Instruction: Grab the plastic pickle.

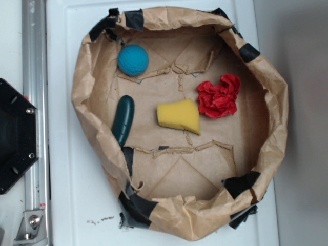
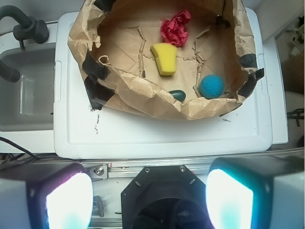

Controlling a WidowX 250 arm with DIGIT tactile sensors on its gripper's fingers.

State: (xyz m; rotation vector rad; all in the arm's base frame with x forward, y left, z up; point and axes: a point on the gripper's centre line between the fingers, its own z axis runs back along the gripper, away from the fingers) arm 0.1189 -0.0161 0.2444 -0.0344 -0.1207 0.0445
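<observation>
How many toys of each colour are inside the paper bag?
Dark green: 1, the plastic pickle
Teal-blue: 1, the ball
Yellow: 1, the sponge
Red: 1, the crumpled paper
Total: 4

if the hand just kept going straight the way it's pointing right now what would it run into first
Judging from the wrist view, the hand looks down past its two wide-apart fingers at the black base plate and rail. It would probably meet those first, well short of the paper bin. Depth is unclear.

Black base (image 1: 15, 136) – silver screws; glowing teal-white fingers (image 2: 66, 200).
</observation>
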